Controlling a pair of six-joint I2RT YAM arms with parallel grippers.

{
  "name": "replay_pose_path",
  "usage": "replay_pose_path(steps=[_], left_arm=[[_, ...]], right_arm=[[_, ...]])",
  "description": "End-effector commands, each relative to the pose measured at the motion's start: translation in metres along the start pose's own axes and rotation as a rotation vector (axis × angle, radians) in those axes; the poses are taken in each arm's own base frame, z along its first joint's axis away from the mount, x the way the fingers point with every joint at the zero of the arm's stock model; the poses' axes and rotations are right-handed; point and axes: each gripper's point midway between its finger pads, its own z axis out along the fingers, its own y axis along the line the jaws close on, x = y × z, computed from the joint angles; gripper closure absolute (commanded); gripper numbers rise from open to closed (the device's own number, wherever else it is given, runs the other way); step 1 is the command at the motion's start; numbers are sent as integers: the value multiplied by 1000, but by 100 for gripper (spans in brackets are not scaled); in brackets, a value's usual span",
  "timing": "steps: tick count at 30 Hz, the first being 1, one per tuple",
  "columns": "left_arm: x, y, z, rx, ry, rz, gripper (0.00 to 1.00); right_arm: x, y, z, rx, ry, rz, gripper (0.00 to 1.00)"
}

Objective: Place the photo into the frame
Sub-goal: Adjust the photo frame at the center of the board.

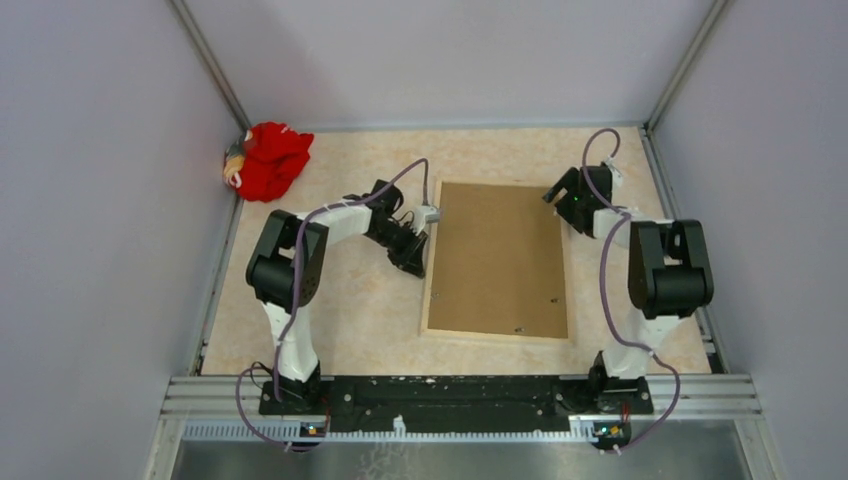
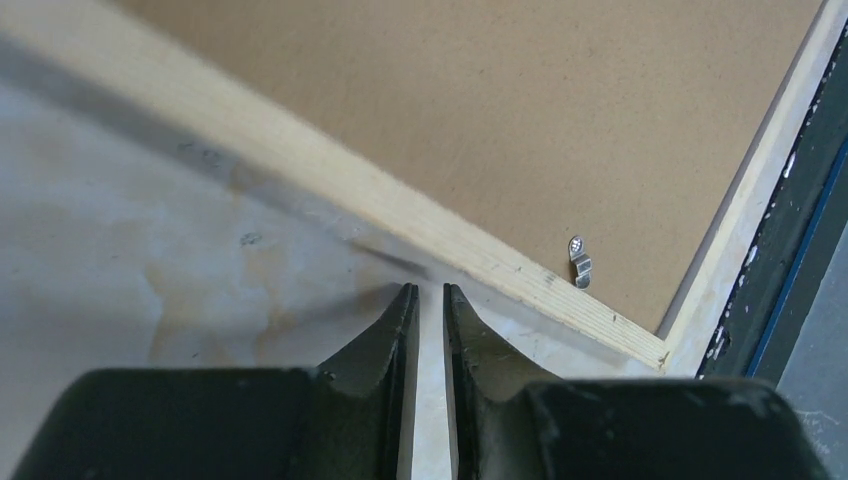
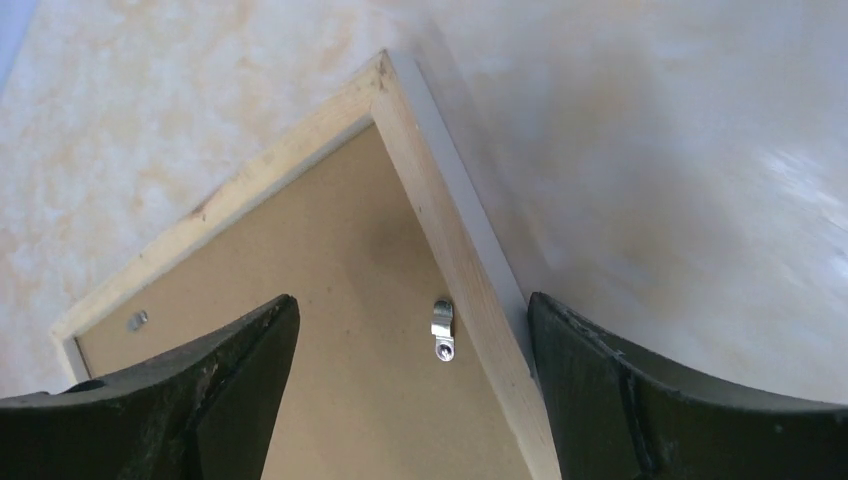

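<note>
The frame (image 1: 431,280) lies face down on the table, its light wood rear edges up. A plain brown backing board (image 1: 500,258) fills it. The photo is hidden. My left gripper (image 1: 417,266) sits low at the frame's left side. In the left wrist view it (image 2: 431,292) stands on the table just short of the wooden rail (image 2: 330,175), open by a narrow gap with nothing in it. My right gripper (image 1: 562,195) hovers over the frame's far right corner. In the right wrist view it (image 3: 412,300) is wide open, straddling the rail (image 3: 440,230) and a metal clip (image 3: 442,329).
A red cloth bundle (image 1: 268,160) lies in the far left corner. Grey walls close in the table on three sides. Another metal clip (image 2: 579,260) sits on the board near the frame's near left corner. The arms' mounting rail (image 1: 460,395) runs along the near edge.
</note>
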Motion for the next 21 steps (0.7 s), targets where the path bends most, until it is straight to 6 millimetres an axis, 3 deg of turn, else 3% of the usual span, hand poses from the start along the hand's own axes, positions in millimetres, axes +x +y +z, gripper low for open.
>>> replay_pose_path(steps=[1,4,8,11,13,16,21], left_arm=[[-5,-13,0,-4,-3,83,79],[-4,-20,6,10,7,91,79],[-3,-35,15,47,26,102,78],[0,-51,14,92,59,122,69],[3,-60,6,115,82,144,61],[7,-71,-15,123,93,190,52],[-2,-75,-61,129,46,227,44]], right_arm=[[25,89,22,-231,134,-60,17],[57,151,33,-355,237,-114,18],[99,236,29,-519,333,-226,18],[125,276,24,-583,412,-313,17],[124,288,21,-596,400,-355,16],[106,287,15,-574,343,-394,14],[48,268,-17,-528,181,-386,12]])
